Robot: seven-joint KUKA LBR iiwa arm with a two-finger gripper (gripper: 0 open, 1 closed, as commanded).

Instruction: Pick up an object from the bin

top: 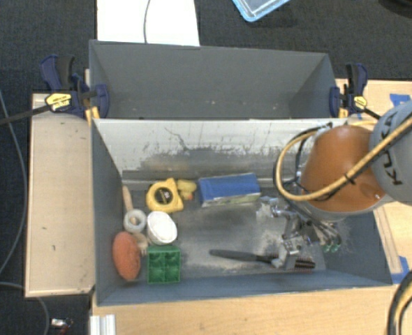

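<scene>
Gripper [288, 251] is low at the bin's [213, 82] front-right floor; can't tell if it's open or closed, the mechanism is a clutter from this angle. Nearest thing: slim black tool [239, 256], lying flat along the front wall. Its right end runs up to the gripper tip; can't tell if they touch. Floor between them is bare, nothing in the way.

Blue block [227, 187] lies behind-left of the gripper at the back wall, apart from it. The rest is clustered well away on the left:
- yellow tape measure [164, 195]
- white cap [162, 229]
- small white ring [135, 220]
- green brick [163, 265]
- orange-red oval [127, 255]

Arm comes in over the right rim, wrist pointing down, orange cover [339, 169] above the gripper, cable [284, 160] looped round it.
</scene>
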